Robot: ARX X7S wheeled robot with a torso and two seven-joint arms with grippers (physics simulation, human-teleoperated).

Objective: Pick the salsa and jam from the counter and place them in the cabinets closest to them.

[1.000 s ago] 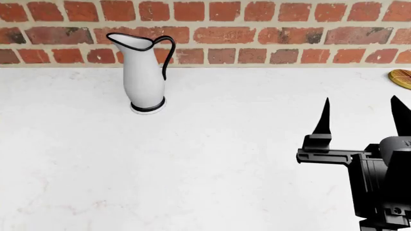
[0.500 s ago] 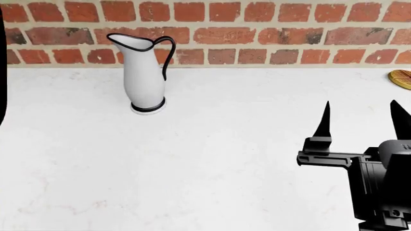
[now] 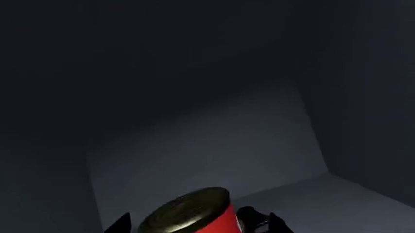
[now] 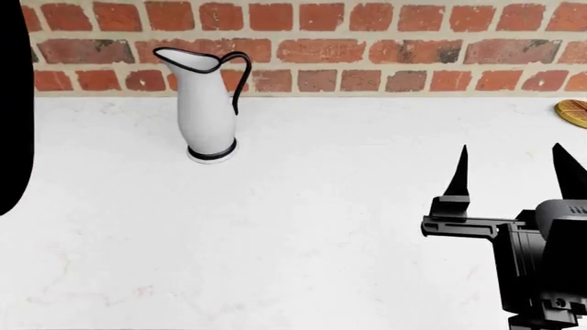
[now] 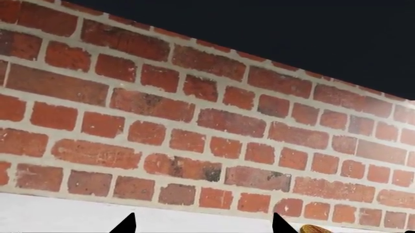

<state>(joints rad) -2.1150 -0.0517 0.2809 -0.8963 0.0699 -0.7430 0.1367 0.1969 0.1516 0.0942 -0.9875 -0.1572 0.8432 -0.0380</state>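
Head view shows a white worktop (image 4: 293,227) backed by a red brick wall (image 4: 367,48). At the far left edge a black shape (image 4: 14,103) covers part of the wall and worktop; what it is cannot be told. Right of it stands a white jug (image 4: 206,103) with a black rim and handle, upright on the worktop close to the wall. Farther right, at the lower right corner, the right gripper (image 4: 509,172) hovers over the bare worktop with its two pointed jaws set apart and nothing between them. At the far right edge, near the wall, lies part of a round golden waffle (image 4: 573,112).

Left wrist view looks into a dim grey cabinet (image 3: 214,141), its floor and back wall faintly lit. A red jar with a dull metal lid (image 3: 194,216) sits at the near edge, between the jaws of the left gripper (image 3: 194,224), which stand close at either side of it; whether they press on it cannot be told.

Right wrist view faces the brick wall, with the two jaw tips apart, a strip of worktop and the waffle's edge just showing.
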